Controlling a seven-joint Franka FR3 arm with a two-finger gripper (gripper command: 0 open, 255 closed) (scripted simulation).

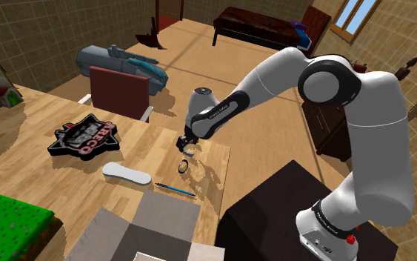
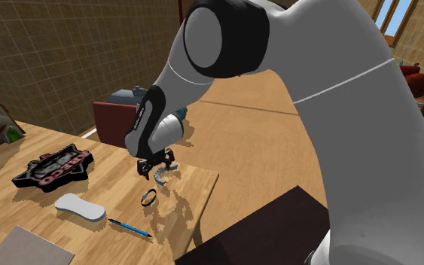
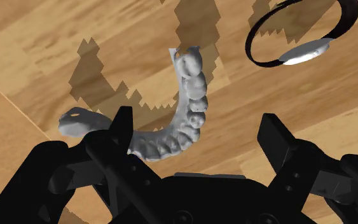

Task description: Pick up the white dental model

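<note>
Our open end effector (image 3: 198,124) hangs over the pale dental model (image 3: 193,95) on the surface (image 3: 44,38). We're mid-approach; next we must lower and clasp its arch

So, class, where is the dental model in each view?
Shoulder view: pale grey arch-shaped dental model, mid-picture, under the black hand.
Second exterior view: model left of centre, under the hand.
Wrist view: model just ahead of the hand.
Shared landmark: thin black ring beside it.
</note>
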